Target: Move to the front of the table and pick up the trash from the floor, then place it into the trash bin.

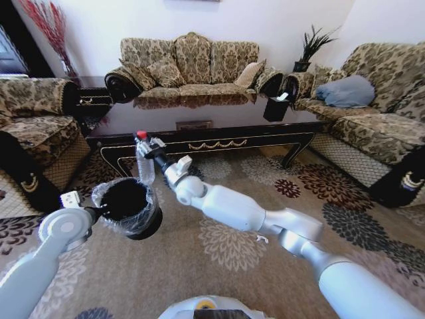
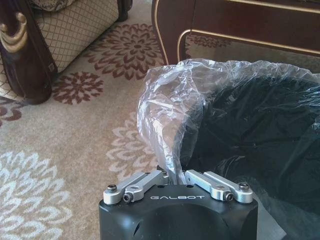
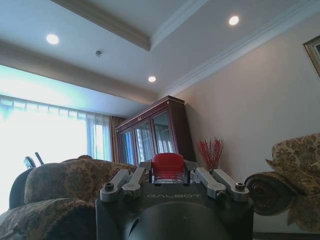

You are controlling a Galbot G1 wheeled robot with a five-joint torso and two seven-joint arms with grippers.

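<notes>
1. The right hand, left of centre in the head view, is clamped on the clear plastic bottle just below its red cap; the bottle hangs upright from the grip, its base just above the far rim of the trash bin; in the right wrist view the red cap sits pinched between the two metal fingers.
2. My guess at the reason for the neck grip: it leaves the body free to drop straight into the opening once the fingers part.
3. The left hand, at the lower left of the head view, is closed on the bin's near edge; in the left wrist view its fingers pinch the clear bag liner and the rim together; this looks meant to steady the bin, and perhaps tilt it, under the bottle.
4. The bench runs across the middle of the head view just behind the bottle; its curved leg stands close beyond the bin, so a forward swing has little room.
5. A tiny white scrap lies on the patterned carpet by the right arm, lower centre; it is not yet collected.
6. Sofas ring the scene; a small black tissue box sits on the bench's far right end, well clear of the work.
</notes>
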